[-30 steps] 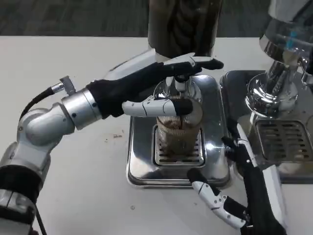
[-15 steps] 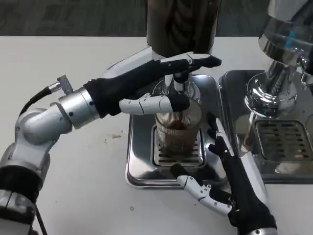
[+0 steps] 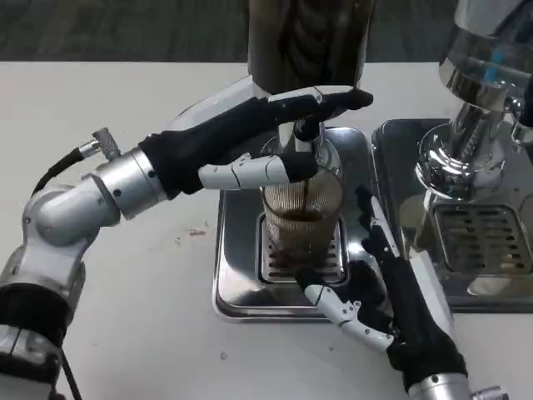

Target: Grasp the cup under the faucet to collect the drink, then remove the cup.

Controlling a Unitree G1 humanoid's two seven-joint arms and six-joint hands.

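We are filling: the ribbed cup [image 3: 302,218] stands on the drip tray [image 3: 237,275] grate, directly under the faucet [image 3: 305,133], with dark drink streaming in. Our left hand [image 3: 250,146] lies across the faucet, fingers extended, seemingly pressing the lever, though contact is hard to see. Our right hand [image 3: 391,292] waits spread, just right of the cup. We should let the level rise, then slide the cup forward, minding the tray's raised rim.

No words, brand marks, numbers or signs can be read anywhere in the head view.
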